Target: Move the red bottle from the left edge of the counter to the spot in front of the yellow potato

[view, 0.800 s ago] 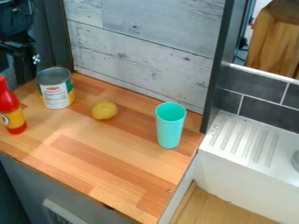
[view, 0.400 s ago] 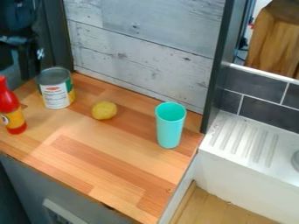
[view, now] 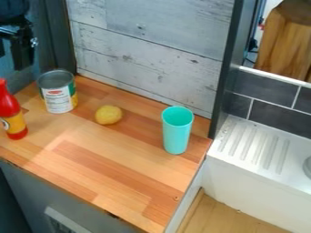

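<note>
While the gripper (view: 18, 50) is hanging upper left, its opening indeterminable, the can (view: 58, 98) is standing nearest, beside the red bottle (view: 11, 113).

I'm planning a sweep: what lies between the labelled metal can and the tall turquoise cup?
A round yellow fruit, perhaps a lemon, lies between can and cup, nearer the can, in the camera view.

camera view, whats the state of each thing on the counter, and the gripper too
Turquoise cup: upright, open at the top.
Tin can: upright; whether its top is sealed, I cannot tell.
Red bottle: upright, partly cut off by the picture's left edge.
Yellow fruit: resting on the wood, looks whole.
Gripper: at the upper left, nearest to the can, with nothing visible in its grasp.
</note>
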Robot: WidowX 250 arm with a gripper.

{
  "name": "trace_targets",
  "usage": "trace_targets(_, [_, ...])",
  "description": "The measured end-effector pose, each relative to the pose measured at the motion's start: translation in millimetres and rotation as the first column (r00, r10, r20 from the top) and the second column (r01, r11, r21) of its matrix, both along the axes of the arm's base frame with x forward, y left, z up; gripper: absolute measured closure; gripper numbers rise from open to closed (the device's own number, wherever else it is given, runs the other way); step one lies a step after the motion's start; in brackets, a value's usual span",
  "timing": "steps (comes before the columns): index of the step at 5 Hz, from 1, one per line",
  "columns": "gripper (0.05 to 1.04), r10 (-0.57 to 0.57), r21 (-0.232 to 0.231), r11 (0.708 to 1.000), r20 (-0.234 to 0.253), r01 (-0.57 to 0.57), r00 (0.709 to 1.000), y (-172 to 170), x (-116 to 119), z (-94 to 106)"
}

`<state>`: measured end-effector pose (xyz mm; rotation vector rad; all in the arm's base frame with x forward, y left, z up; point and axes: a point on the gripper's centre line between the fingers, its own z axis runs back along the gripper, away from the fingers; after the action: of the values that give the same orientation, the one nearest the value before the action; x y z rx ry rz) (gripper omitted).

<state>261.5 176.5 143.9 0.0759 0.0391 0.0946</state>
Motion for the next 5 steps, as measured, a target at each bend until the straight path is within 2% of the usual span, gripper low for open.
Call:
trace_targets(1, [0.082, 0.021, 0.028, 0.999, -0.085, -0.018, 0.996, 13.0, -7.7, -9.9])
trace_targets(2, [0.082, 0.060, 0.046, 0.997, -0.126, -0.055, 0.990, 26.4, -17.0, -17.7])
trace_targets(3, [0.082, 0.057, 0.040, 0.998, -0.149, -0.051, 0.987, 28.1, -19.2, -22.2])
trace_targets(4, [0.082, 0.054, 0.012, 0.999, -0.165, -0.052, 0.985, 33.5, -23.5, -30.0])
trace_targets(5, [0.082, 0.011, -0.026, 1.000, -0.159, -0.015, 0.987, 30.5, -21.7, -33.1])
